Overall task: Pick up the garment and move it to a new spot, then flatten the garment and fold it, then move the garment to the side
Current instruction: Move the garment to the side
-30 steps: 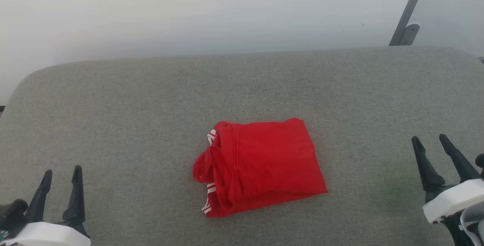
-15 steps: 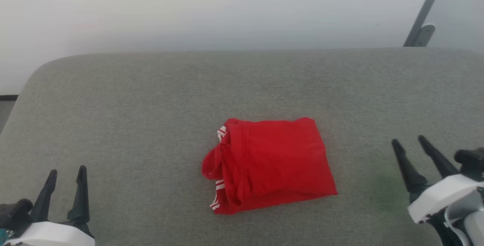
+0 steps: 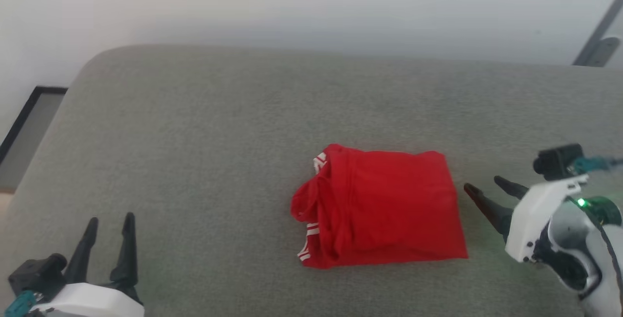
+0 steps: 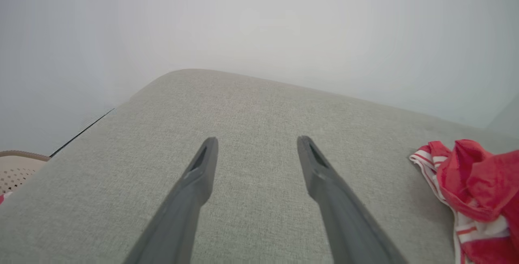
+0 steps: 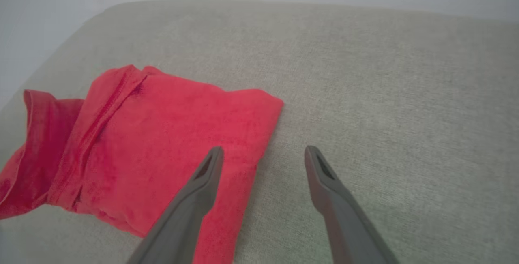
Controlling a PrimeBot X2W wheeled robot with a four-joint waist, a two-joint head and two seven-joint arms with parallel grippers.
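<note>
The garment (image 3: 379, 207) lies as a folded red packet on the grey padded surface (image 3: 194, 137). The right gripper (image 3: 482, 183) is just beside its right edge with fingers apart and empty, and the left gripper (image 3: 111, 218) is also spread and empty, well apart to the left. If the right fingers close on the top layer alone (the fabric looks thin and the layers lie loose), the packet will likely peel open as it is carried to the side. The bunched end with the striped trim could also drag and undo the fold, since nothing holds that side.
</note>
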